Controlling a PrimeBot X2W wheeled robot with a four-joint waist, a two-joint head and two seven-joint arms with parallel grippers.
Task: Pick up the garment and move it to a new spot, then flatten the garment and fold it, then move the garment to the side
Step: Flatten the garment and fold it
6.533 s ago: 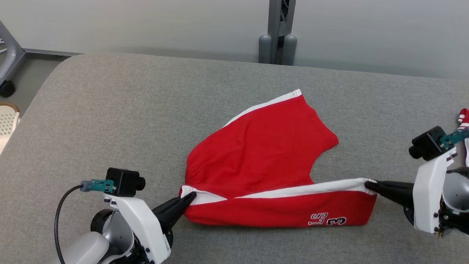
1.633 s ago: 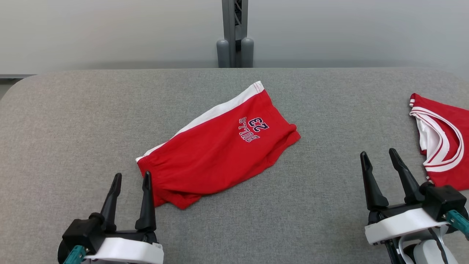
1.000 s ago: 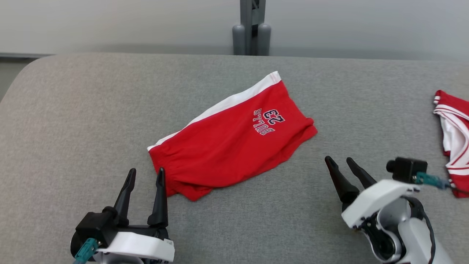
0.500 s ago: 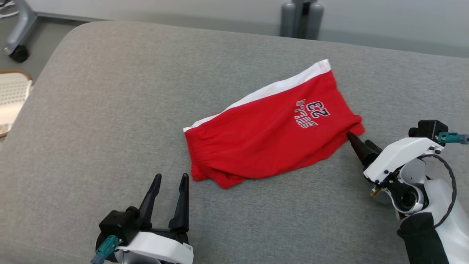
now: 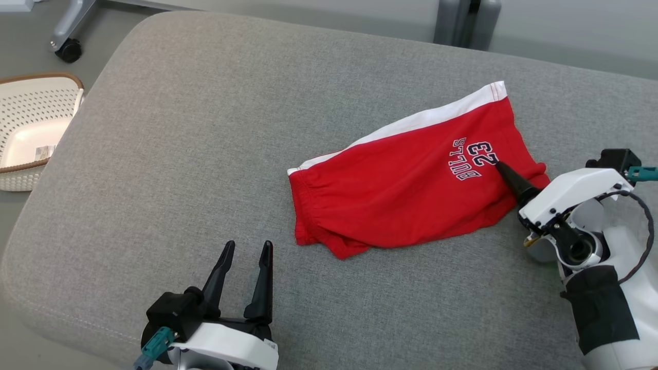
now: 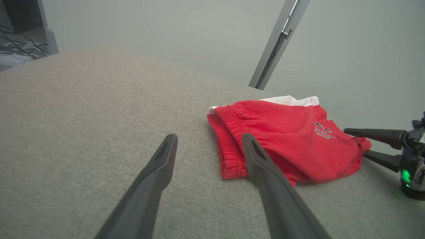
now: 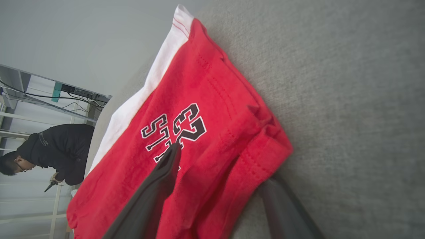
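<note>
Right wrist view: the right gripper, clear of the folded shorts a second ago, now straddles their leg end, jaws wide and not yet closed. The shorts lie mid-bench. The left gripper is open and empty near the front edge. Moving the shorts aside looks imminent.

White perforated basket on the floor beside the grey padded table

On the grey woven-fabric cushion, coarse and matt, the folded red cloth shorts look soft and matt. Left of the cushion, a perforated cream plastic basket with a brown rim looks smooth.
</note>
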